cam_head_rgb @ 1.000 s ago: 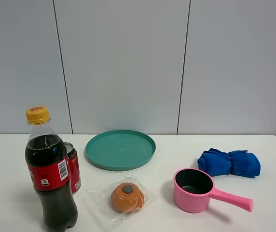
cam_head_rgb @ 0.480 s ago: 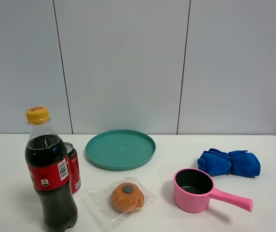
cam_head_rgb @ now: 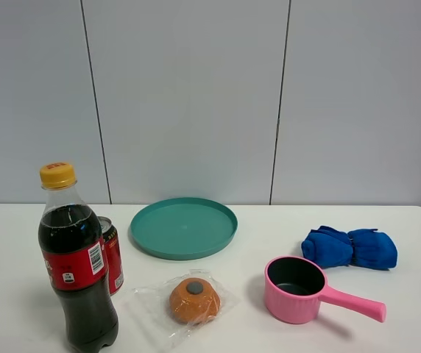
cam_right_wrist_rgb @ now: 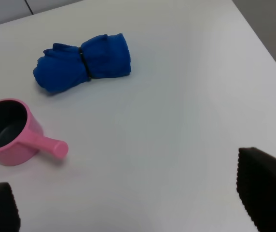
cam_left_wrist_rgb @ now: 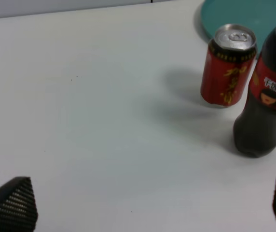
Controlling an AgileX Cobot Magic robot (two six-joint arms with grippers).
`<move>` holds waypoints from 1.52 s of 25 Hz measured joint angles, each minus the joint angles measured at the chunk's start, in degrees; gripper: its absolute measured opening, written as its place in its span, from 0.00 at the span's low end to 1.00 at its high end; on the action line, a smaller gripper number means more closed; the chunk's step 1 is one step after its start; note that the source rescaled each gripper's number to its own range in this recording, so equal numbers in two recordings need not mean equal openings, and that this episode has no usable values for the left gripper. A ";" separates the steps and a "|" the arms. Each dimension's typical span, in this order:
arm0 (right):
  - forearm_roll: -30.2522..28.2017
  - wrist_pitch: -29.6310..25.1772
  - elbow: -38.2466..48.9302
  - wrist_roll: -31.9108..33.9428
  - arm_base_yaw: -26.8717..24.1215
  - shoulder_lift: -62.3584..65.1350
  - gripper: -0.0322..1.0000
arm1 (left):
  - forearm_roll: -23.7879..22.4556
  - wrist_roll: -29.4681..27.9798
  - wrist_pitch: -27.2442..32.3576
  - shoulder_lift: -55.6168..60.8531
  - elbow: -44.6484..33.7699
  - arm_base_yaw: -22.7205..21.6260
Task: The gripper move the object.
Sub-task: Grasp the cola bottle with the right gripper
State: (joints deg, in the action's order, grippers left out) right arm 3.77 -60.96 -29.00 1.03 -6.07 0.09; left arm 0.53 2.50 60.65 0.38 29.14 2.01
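Observation:
The tall cola bottle (cam_head_rgb: 78, 272) with a yellow cap and red label stands upright at the front left of the white table. It also shows in the left wrist view (cam_left_wrist_rgb: 266, 106), next to the red can. Neither arm shows in the exterior high view. My left gripper (cam_left_wrist_rgb: 146, 207) is open and empty, its fingertips (cam_left_wrist_rgb: 10, 208) wide apart, some way short of the bottle. My right gripper (cam_right_wrist_rgb: 131, 200) is open and empty over bare table near the pink pot.
A short red can (cam_head_rgb: 112, 254) stands just behind the bottle. A teal plate (cam_head_rgb: 184, 226) lies at the back. A wrapped bun (cam_head_rgb: 193, 299), a pink handled pot (cam_head_rgb: 299, 290) and a rolled blue cloth (cam_head_rgb: 349, 248) lie to the right.

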 joint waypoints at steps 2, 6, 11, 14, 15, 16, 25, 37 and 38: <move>0.00 0.00 0.00 0.07 0.00 0.00 0.76 | 0.00 0.00 0.00 0.00 0.00 0.00; 1.42 0.17 0.00 -0.15 0.00 0.00 0.76 | 0.00 0.00 0.00 0.00 0.00 0.00; 7.16 1.53 -6.83 -4.74 0.00 -3.83 0.76 | 0.00 0.00 0.00 0.00 0.00 0.00; 10.59 2.66 -14.07 -10.03 0.00 -11.30 0.76 | 0.00 0.00 0.00 0.00 0.00 0.00; 11.51 3.13 -16.35 -11.47 0.00 -14.42 0.76 | 0.00 0.00 0.00 0.00 0.00 0.00; 12.25 3.52 -19.11 -12.98 0.00 -17.21 0.76 | 0.00 0.00 0.00 0.00 0.00 0.00; 24.81 -5.07 -47.03 -21.53 0.00 -51.27 0.76 | 0.00 0.00 0.00 0.00 0.00 0.00; 33.74 -8.44 -86.59 -24.95 0.30 -88.12 0.76 | 0.00 0.00 0.00 0.00 0.00 0.00; 34.21 -8.44 -88.76 -24.95 0.52 -90.36 0.76 | 0.00 0.00 0.00 0.00 0.00 0.00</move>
State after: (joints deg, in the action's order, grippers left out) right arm 37.98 -69.39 -117.76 -23.92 -5.55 -90.27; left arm 0.53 2.50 60.65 0.38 29.14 2.01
